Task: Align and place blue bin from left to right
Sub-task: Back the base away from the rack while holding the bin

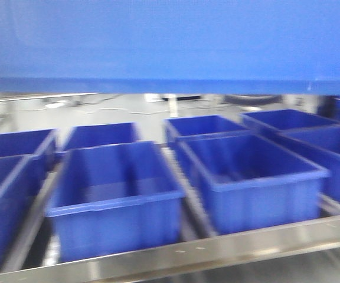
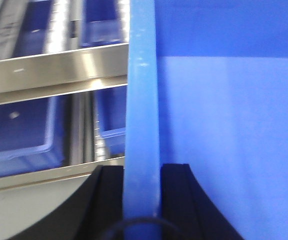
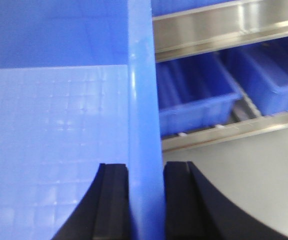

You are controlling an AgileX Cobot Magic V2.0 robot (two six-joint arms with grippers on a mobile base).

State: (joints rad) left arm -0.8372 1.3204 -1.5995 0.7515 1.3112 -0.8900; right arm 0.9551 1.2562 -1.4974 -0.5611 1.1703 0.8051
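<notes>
The blue bin [image 1: 170, 41] hangs lifted close in front of the front camera, and its flat side wall fills the top third of that view. My left gripper [image 2: 141, 172] is shut on the bin's left rim [image 2: 143, 100], with one black finger on each side of the wall. On the opposite side my right gripper [image 3: 145, 170] is shut on the right rim [image 3: 144, 90]. The bin's pale inner floor [image 3: 54, 145] shows beside the right rim. Neither gripper appears in the front view.
Below the held bin, several deeper-blue bins [image 1: 117, 194] [image 1: 252, 177] stand in rows on a metal roller rack. A steel rail [image 1: 217, 247] runs along the rack's front edge. Grey floor [image 3: 254, 180] lies before the rack.
</notes>
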